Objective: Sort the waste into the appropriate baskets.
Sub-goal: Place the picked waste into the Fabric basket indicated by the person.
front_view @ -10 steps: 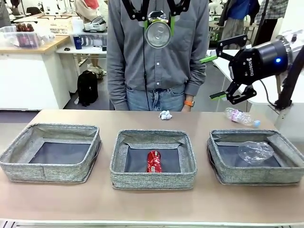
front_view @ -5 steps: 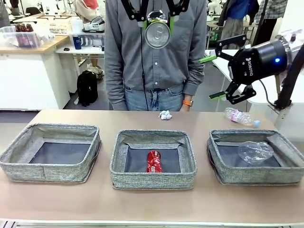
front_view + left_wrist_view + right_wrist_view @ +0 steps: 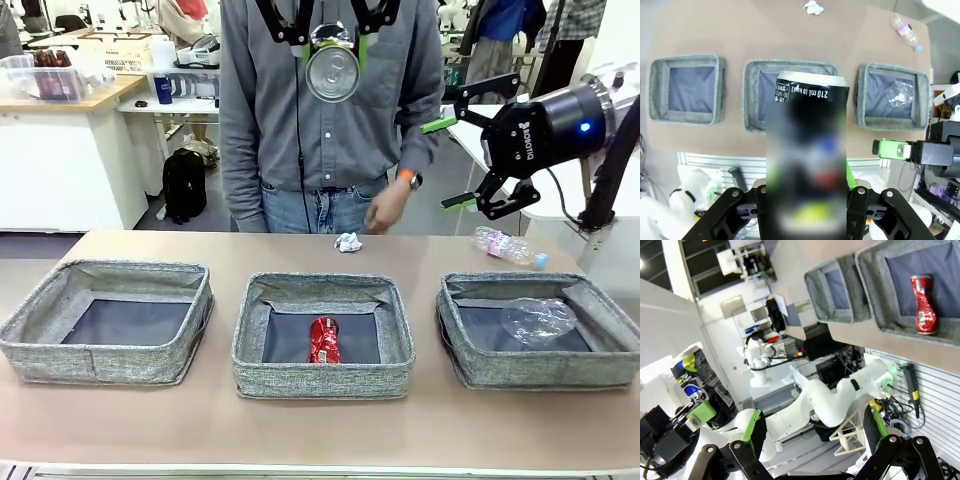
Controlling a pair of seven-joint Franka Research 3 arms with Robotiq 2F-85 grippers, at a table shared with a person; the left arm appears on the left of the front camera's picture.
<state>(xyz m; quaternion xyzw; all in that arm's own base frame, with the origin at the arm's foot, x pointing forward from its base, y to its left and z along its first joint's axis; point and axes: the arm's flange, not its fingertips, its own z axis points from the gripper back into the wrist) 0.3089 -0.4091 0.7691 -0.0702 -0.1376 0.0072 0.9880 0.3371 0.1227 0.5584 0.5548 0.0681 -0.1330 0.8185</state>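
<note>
Gripping the dark multicoloured drink can [image 3: 333, 72], the left hand [image 3: 333, 48] hangs high above the desk [image 3: 300, 430], in line with the middle basket [image 3: 322, 380] where the red drink can [image 3: 323, 340] lies. The right hand [image 3: 447, 162] hovers released above the near right side, far from a clear bottle [image 3: 508, 245]; bare desk strips flank that basket.

Can [image 3: 323, 339] in middle basket [image 3: 323, 381] (paper ball [image 3: 347, 241] behind it)
</note>
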